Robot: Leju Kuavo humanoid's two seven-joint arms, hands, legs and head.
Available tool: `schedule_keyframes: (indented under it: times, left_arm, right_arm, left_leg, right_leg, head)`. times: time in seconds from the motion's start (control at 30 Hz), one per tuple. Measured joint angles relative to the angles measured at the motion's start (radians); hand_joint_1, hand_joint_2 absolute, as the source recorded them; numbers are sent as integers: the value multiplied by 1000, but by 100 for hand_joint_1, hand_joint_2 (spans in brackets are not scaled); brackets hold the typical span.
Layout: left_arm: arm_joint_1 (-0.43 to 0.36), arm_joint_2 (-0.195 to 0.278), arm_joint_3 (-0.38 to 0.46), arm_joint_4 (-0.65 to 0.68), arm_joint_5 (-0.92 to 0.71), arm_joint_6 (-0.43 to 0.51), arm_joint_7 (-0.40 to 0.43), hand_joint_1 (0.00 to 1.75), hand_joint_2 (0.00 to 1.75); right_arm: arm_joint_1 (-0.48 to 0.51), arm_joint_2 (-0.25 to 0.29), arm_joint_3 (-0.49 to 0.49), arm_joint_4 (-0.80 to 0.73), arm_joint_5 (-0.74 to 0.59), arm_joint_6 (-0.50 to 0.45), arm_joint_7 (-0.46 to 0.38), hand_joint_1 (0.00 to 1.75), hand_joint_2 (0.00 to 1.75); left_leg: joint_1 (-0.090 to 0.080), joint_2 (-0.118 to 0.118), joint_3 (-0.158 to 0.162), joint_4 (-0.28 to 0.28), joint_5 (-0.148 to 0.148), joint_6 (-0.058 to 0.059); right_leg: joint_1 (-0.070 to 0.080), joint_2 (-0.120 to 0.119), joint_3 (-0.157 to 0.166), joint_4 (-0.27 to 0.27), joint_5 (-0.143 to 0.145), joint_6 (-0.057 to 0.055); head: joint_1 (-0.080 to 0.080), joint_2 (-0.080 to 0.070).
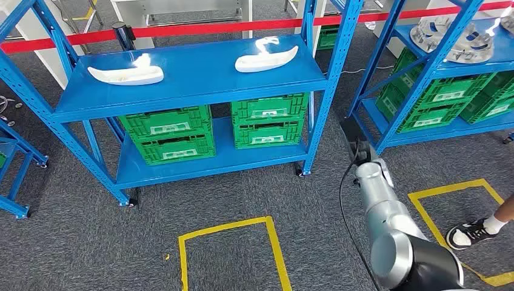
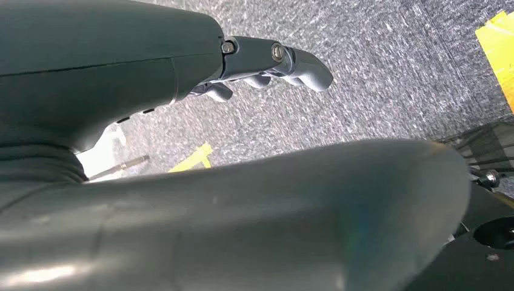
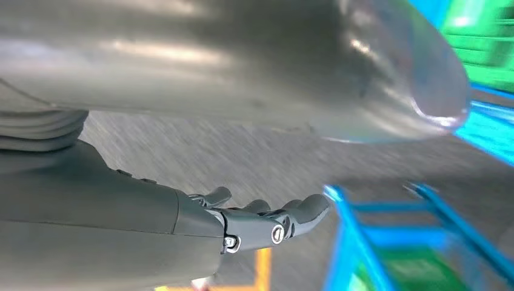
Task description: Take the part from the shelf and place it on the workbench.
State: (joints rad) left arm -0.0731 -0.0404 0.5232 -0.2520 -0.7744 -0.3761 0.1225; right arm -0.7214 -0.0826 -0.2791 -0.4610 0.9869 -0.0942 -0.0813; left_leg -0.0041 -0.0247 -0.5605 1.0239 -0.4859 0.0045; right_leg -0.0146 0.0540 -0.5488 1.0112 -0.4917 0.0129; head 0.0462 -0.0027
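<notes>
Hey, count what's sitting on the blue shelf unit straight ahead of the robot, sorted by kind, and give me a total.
White curved plastic parts, top level of the blue metal shelf unit: 2
Green slatted plastic crates, lower level, two stacks of two: 4
Total: 6

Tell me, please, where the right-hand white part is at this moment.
In the head view, the white part lies on the right half of the blue shelf's top board, above the green crates; a second part lies to its left.
</notes>
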Motion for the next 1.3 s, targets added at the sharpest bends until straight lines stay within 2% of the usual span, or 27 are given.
schedule_keyframes:
  times: [0.07,0.67,0.9,1.13,1.23,1.3]
  left_arm:
    - [-4,-1,4,1,-9,0,3,0,0]
    - [-75,-18,69,26,-165,0,44,0,0]
    - [-83,-19,92,34,-210,0,58,0,0]
    - [-84,-19,108,37,-216,0,51,0,0]
    - [-85,-19,111,38,-217,0,44,0,0]
    - [-85,-21,113,38,-218,0,42,0,0]
  right_arm:
    - [-21,3,29,-11,12,-1,5,0,0]
    - [-294,61,582,-134,217,-5,92,0,0]
    - [-333,66,782,-136,248,10,106,0,0]
    - [-320,66,880,-135,226,17,113,0,0]
    - [-318,64,896,-131,222,13,113,0,0]
    - [-319,61,902,-127,218,14,113,0,0]
  left_leg:
    - [0,0,0,0,0,0]
    - [0,0,0,0,1,-1]
    - [-1,0,-1,2,1,-1]
    - [-5,0,-6,7,-1,2]
    - [-6,2,-9,4,0,14]
    - [-1,6,-5,-3,3,23]
  right_leg:
    - [0,0,0,0,0,0]
    - [0,0,-2,2,0,0]
    - [-1,0,-2,1,1,0]
    - [-6,0,-5,0,3,5]
    - [-7,2,-9,6,12,13]
    - [-5,-12,-27,38,3,17]
  head:
    - [0,0]
    - [0,0]
    - [0,0]
    - [0,0]
    - [0,0]
    - [1,0]
